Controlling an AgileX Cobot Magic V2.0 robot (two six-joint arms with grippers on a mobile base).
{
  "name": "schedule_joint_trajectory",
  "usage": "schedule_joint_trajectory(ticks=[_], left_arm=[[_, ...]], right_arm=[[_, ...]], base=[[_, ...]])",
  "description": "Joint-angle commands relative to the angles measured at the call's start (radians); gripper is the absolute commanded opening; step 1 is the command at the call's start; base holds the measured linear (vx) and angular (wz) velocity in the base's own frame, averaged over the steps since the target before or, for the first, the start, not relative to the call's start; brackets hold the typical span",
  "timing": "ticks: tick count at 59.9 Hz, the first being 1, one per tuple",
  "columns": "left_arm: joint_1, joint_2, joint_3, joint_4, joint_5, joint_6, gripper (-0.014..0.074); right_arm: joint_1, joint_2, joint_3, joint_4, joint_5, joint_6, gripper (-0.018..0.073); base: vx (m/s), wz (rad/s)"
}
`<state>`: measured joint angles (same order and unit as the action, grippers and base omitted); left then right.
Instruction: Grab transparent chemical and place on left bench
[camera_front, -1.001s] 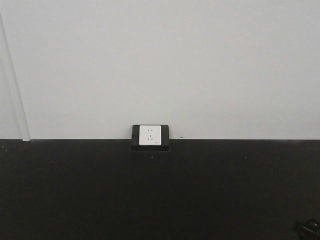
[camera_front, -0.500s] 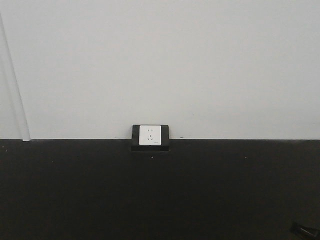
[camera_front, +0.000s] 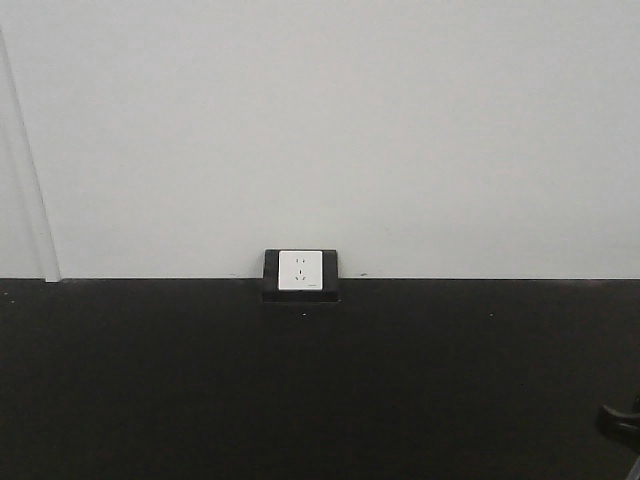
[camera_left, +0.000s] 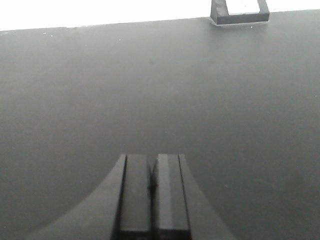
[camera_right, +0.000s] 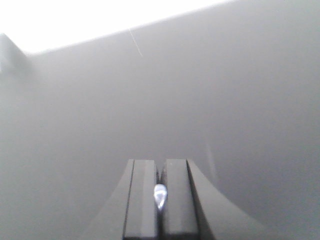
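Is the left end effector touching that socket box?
Apart. The left wrist view shows bare bench between the left end effector and the socket box.

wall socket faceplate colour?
White faceplate, black surround; clearest in the exterior front-facing view.

My left gripper (camera_left: 154, 167) ends in 2 flat, matte black fingers (camera_left: 136, 195), rectangular with squared tips. They rise from a dark grey base (camera_left: 95, 210) that flares outward in smooth curves on both sides. My right gripper (camera_right: 160, 172) has the same build, 2 black slab fingers (camera_right: 142, 200) on a flared grey base, with a small bright teardrop-shaped glint at their seam. In the front view a small black part (camera_front: 622, 420) of me shows at the lower right edge.
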<state>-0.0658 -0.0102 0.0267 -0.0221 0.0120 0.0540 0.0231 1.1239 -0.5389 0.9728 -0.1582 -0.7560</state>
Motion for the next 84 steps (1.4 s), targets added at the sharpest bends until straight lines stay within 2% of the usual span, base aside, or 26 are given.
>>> schedule_joint_trajectory(ticks=[1, 11, 20, 36, 44, 84], left_arm=[[-0.002, -0.019, 0.016, -0.001, -0.078, -0.008, -0.0003], [-0.002, -0.019, 0.016, -0.001, -0.078, -0.008, -0.0003], [-0.002, -0.019, 0.016, -0.001, -0.078, -0.008, -0.0003], [-0.002, -0.019, 0.016, -0.001, -0.078, -0.008, -0.0003], [-0.002, -0.019, 0.016, -0.001, -0.078, -0.008, -0.0003], [-0.002, -0.019, 0.016, -0.001, -0.078, -0.008, -0.0003]], right_arm=[[-0.005, -0.103, -0.052, -0.089, 0.003, -0.009, -0.0008], [-0.005, -0.271, -0.051, -0.224, 0.141, -0.01, -0.0008], [-0.005, -0.419, -0.034, -0.297, 0.281, -0.011, -0.0008], [-0.005, -0.704, 0.152, -0.295, 0.296, -0.01, -0.0004], [-0.005, -0.795, 0.193, -0.295, 0.294, -0.009, -0.0004], [-0.005, -0.827, 0.193, -0.288, 0.328, -0.001, -0.0004]], base=[[0.0, 0.0], [0.0, 0.0], [0.0, 0.0], [0.0, 0.0], [0.0, 0.0], [0.0, 0.0]])
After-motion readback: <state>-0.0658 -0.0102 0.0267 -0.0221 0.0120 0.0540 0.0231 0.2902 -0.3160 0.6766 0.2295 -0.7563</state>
